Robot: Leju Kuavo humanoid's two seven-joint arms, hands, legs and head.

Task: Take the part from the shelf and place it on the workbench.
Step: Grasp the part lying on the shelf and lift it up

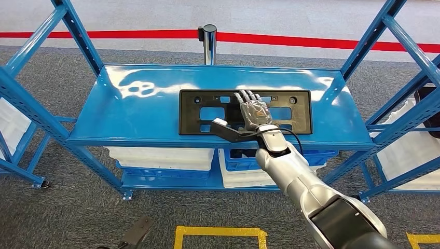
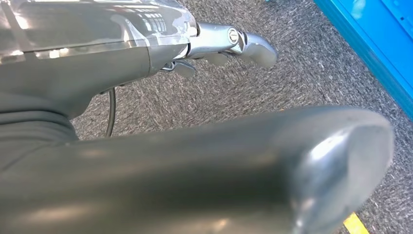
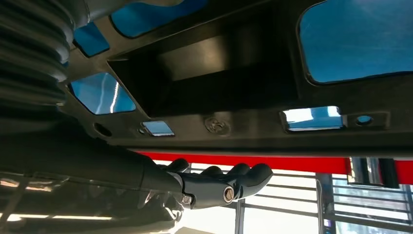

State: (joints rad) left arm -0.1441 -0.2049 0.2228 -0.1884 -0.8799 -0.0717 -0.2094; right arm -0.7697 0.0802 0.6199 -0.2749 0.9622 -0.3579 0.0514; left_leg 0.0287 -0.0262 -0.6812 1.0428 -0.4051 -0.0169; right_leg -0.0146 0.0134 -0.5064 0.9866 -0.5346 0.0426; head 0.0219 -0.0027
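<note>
Early stage: your right hand (image 1: 254, 113) lies flat, fingers extended, on the part (image 1: 207, 111); part not gripped, on shelf (image 1: 135, 111) w/ lift & desk placement left.

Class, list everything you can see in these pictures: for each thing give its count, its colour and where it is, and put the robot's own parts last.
Part: one, black, flat rectangular panel with cut-outs, tilted on the top shelf, far edge raised.
Shelf unit: one, blue, straight ahead; more blue racks stand at both sides.
Bins: several, white and blue, on the lower shelf.
Barrier post: one, silver and shiny, behind the shelf unit.
Barrier belt: red, running across behind the shelves.
Floor marking: yellow lines on the grey carpet.
Right hand: one, grey and dark, laid on the part's middle, fingers reaching over its far edge.
Left hand: one, silver-grey, hanging above the carpet, holding nothing.
</note>
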